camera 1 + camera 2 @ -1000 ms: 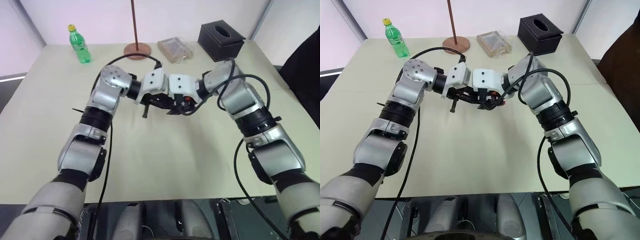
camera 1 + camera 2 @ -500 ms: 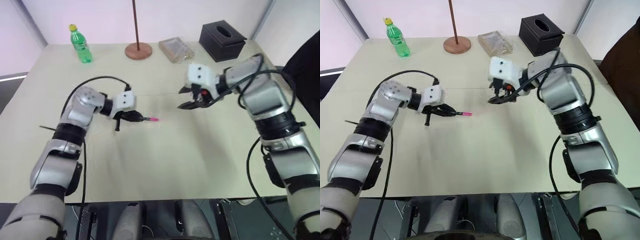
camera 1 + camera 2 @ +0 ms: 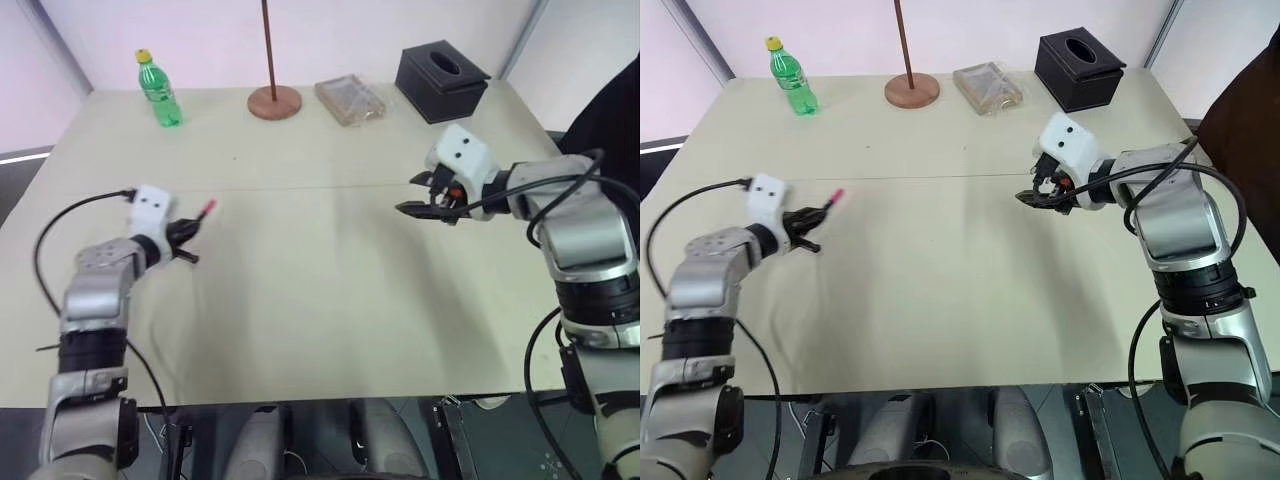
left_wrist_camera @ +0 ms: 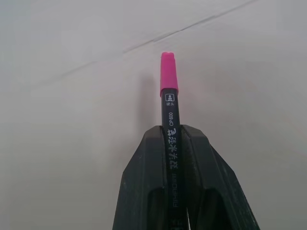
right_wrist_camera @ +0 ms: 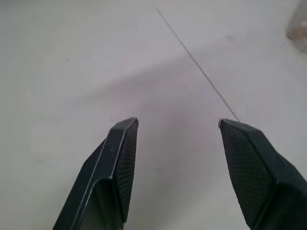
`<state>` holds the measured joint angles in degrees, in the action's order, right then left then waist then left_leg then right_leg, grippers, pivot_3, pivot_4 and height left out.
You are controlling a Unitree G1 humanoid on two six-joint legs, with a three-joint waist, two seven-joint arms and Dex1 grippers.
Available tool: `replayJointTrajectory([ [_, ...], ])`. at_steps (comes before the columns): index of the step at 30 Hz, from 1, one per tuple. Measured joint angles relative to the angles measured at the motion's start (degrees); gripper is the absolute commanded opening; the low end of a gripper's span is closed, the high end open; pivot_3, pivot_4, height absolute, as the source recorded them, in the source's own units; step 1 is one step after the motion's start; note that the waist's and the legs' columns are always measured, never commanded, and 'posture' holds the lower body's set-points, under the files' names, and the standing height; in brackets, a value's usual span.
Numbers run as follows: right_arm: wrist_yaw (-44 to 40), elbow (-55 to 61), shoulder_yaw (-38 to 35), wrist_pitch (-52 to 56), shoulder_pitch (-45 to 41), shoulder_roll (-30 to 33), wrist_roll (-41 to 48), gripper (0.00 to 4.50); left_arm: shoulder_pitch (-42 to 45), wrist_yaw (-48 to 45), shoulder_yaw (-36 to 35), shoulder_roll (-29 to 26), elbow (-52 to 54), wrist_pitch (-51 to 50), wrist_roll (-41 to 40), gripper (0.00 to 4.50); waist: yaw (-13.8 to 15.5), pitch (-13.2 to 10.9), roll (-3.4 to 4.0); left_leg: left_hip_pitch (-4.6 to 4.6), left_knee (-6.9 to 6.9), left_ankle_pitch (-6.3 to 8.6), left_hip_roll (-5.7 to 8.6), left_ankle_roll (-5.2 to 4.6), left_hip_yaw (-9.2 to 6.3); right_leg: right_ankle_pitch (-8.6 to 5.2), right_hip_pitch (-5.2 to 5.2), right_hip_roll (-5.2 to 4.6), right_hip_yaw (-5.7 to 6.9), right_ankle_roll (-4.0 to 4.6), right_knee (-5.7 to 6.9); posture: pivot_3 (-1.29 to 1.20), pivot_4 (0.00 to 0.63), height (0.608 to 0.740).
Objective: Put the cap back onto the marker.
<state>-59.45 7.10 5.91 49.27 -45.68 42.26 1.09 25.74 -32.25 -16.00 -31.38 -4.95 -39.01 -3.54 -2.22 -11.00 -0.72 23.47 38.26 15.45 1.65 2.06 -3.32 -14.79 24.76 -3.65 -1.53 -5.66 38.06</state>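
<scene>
Left wrist view: cap [image 4: 169, 72] seated on marker [image 4: 171, 143], clamped in left gripper [image 4: 172, 191], long axis running out along fingers toward 12 o'clock. Right gripper [image 5: 175, 143] half open, empty, well apart at 3 o'clock across table [image 3: 320, 300].

A pale beige table [image 3: 320, 300] carries everything, with a thin seam running across it from side to side about midway. Along its far edge stand a green plastic bottle [image 3: 158, 90] with a yellow cap near the far left corner, a tall brown pole on a round wooden base [image 3: 274, 100] toward the middle, and a clear flat plastic box [image 3: 351, 99] just beside the base. A black tissue box [image 3: 441, 79] sits near the far right corner.
</scene>
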Motion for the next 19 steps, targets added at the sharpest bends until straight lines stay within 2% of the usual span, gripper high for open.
replayJointTrajectory([
  [1,0.6,0.0,-0.1,0.4,0.1,0.0,0.3,2.72,-0.3,1.9,-1.0,0.1,1.5,-1.2,0.0,0.00,0.1,0.0,0.00,-0.01,0.00,-0.01,0.00,0.01,0.01,0.00,0.00,-0.01,0.00,0.00,0.02,0.00,0.150,0.740],
  [2,1.1,0.0,-0.2,0.5,0.1,-0.1,0.6,2.78,-0.3,3.4,-1.7,0.1,2.3,-2.1,0.0,1.01,0.2,0.0,-0.01,-0.02,0.01,-0.01,0.01,0.02,0.00,0.01,-0.02,-0.01,0.01,0.01,0.01,0.00,0.150,0.740],
  [3,1.9,0.0,-0.2,0.5,0.1,-0.3,1.1,2.78,-0.3,4.7,-2.5,0.1,2.9,-2.5,-0.4,1.36,0.5,0.0,-0.01,-0.08,0.01,-0.01,0.01,0.03,0.00,0.01,-0.08,-0.02,0.01,0.01,0.00,0.00,0.150,0.740],
  [8,4.2,-1.4,-0.2,0.2,0.1,-0.3,2.4,2.78,-0.3,7.1,-3.4,0.0,1.9,-2.6,-2.2,3.92,1.6,0.0,-0.02,-0.08,0.00,-0.01,0.05,0.03,0.01,0.01,-0.10,-0.06,0.01,0.01,-0.06,0.00,0.150,0.740],
  [14,7.1,-3.3,-1.1,-0.5,2.0,1.0,2.6,2.78,0.6,6.0,-2.7,-0.4,-1.3,1.0,-3.9,3.92,1.6,0.0,-0.02,-0.08,0.00,-0.02,0.05,0.03,0.01,0.01,-0.11,-0.06,0.02,0.02,-0.07,0.00,0.150,0.740],
  [19,10.2,-3.2,-5.9,-1.0,6.9,1.5,4.3,2.78,1.8,-2.7,-1.7,-3.9,0.3,2.0,-9.5,3.92,1.5,0.0,-0.03,-0.07,-0.02,-0.01,0.03,0.03,0.04,0.01,-0.11,-0.06,0.02,0.02,-0.10,0.00,0.150,0.740],
])
